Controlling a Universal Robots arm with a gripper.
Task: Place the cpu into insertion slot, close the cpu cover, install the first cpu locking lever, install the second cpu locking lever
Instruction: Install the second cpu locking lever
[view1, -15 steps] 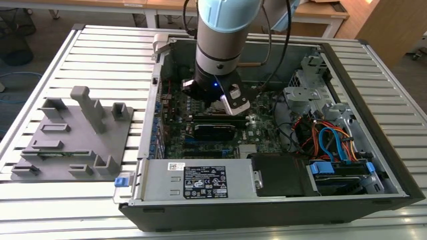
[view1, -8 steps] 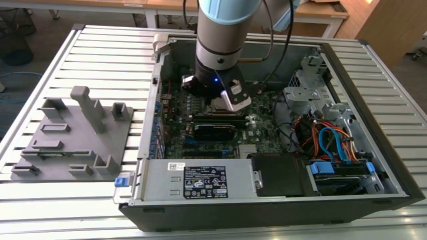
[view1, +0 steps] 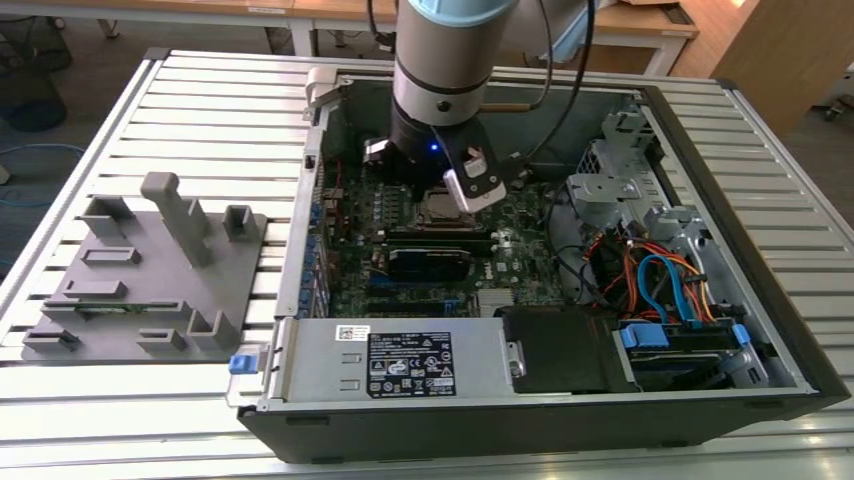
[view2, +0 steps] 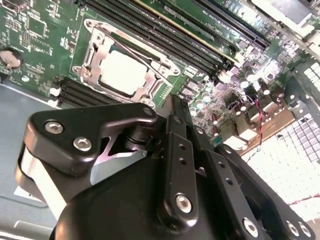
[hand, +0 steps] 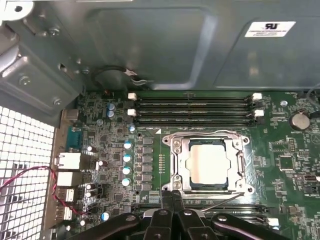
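Note:
The cpu lies flat in the insertion slot on the green board, its silver top showing. The cpu cover, a thin silver frame, lies down around it. A thin wire locking lever stands off the board at the socket's edge and runs slantwise over a corner of the cpu in the second wrist view. My gripper hovers just beside the socket's corner, fingers shut together with nothing between them. In the exterior view the gripper hangs over the socket inside the open computer case.
Long black memory slots flank the socket. The grey case wall rises beyond them, with rear ports to one side. A power supply, drive bays and coloured cables crowd the case. A grey fixture sits at the exterior view's left.

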